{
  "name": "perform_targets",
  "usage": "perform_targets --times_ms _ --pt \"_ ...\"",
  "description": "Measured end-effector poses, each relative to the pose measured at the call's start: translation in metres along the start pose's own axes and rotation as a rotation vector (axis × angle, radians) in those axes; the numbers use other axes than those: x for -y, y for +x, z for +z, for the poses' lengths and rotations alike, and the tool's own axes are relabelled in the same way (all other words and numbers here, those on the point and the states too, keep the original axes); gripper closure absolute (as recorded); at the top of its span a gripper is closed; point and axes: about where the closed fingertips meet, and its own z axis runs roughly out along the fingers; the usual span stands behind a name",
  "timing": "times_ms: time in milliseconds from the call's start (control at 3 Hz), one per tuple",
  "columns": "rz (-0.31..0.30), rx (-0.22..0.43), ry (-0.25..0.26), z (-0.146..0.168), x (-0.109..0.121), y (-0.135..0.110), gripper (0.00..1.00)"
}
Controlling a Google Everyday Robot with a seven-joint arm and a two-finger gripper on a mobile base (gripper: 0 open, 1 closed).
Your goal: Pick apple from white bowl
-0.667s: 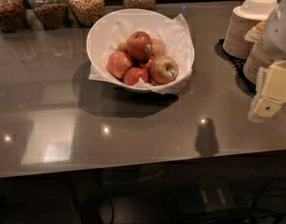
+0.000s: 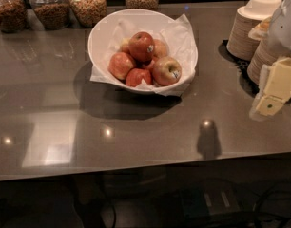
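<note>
The apple (image 2: pixel 141 46), deep red with a small pale sticker, sits on top of the pile in the white bowl (image 2: pixel 97 38), which is lined with crumpled white paper and stands at the back middle of the dark counter. A yellowish-green blushed apple (image 2: pixel 167 71) and paler pink-red apples (image 2: pixel 121 64) lie around it. My gripper (image 2: pixel 269 101), with pale yellow fingers, hangs at the right edge of the view, well to the right of the bowl and above the counter, holding nothing that I can see.
Stacks of beige paper bowls (image 2: pixel 252 30) stand at the back right, right behind the gripper. Several glass jars of nuts and grains (image 2: pixel 87 4) line the back edge. The counter's front edge (image 2: pixel 136 172) runs across the lower view.
</note>
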Motion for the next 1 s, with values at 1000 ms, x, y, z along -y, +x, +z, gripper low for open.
perform_targets --times_ms 1000 --pt "0.060 0.219 0.064 0.026 0.063 -0.060 0.00"
